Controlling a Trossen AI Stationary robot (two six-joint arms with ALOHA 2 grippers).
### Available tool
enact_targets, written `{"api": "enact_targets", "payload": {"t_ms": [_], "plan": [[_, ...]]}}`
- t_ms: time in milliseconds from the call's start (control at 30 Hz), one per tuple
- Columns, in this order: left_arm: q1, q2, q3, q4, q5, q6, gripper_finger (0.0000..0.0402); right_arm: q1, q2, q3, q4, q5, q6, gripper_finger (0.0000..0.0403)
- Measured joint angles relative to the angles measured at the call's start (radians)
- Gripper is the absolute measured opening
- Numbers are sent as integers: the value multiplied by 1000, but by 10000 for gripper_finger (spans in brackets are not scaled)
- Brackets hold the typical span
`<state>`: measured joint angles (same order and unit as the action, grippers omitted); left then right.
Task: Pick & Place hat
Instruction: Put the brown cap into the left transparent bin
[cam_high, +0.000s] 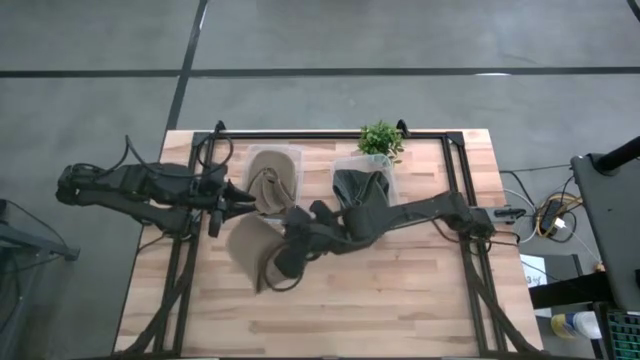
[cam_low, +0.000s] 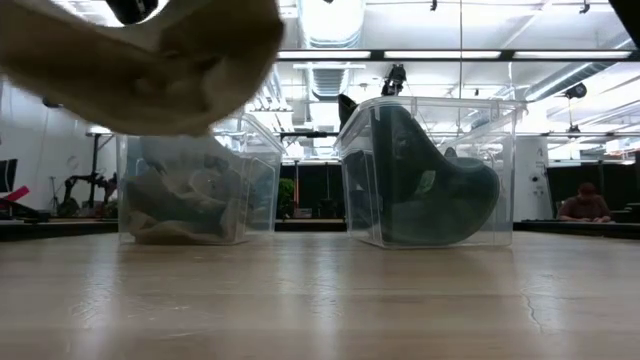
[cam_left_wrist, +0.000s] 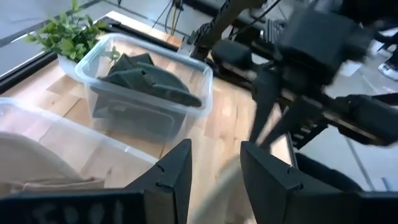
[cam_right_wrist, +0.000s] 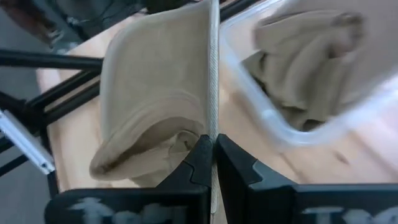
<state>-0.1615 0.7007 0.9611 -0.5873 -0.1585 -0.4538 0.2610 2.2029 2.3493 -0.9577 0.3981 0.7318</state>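
A tan hat (cam_right_wrist: 155, 112) is held by my right gripper (cam_right_wrist: 213, 144), which is shut on it. In the high view this hat (cam_high: 250, 245) hangs over the table, near of a clear bin of tan hats (cam_high: 272, 175). The low view shows the hat (cam_low: 140, 60) lifted well above the tabletop. A second clear bin (cam_high: 365, 185) to the right holds dark green hats. My left gripper (cam_left_wrist: 214, 177) is open, level beside the tan bin's left side (cam_high: 225, 200), and holds nothing. My right gripper pinches the tan hat's brim by its thin edge (cam_right_wrist: 212, 121) between its two fingers. The brim stands edge-on between the fingers. The hat is lifted clear of the table, and its crown bulges out to one side of the fingers.
A small green plant (cam_high: 380, 140) stands at the far edge behind the dark-hat bin (cam_low: 430, 170). The tan-hat bin (cam_low: 190, 190) sits left of it. Black frame rails (cam_high: 460, 170) run along the table's edges. Bare wood (cam_high: 400, 300) lies along the near side.
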Motion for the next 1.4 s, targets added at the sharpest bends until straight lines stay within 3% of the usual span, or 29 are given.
{"api": "enact_targets", "payload": {"t_ms": [400,900,1067,1400], "plan": [[0,-15,14,114,-132,53,128,-29,-59,0,-67,55,23,8],[0,-34,20,153,-179,85,128,-140,-119,0,10,171,7,8],[0,-34,19,174,-213,95,128,-200,-119,0,97,159,-17,8],[0,-34,16,175,-212,95,128,-269,-119,-42,104,151,75,8]]}}
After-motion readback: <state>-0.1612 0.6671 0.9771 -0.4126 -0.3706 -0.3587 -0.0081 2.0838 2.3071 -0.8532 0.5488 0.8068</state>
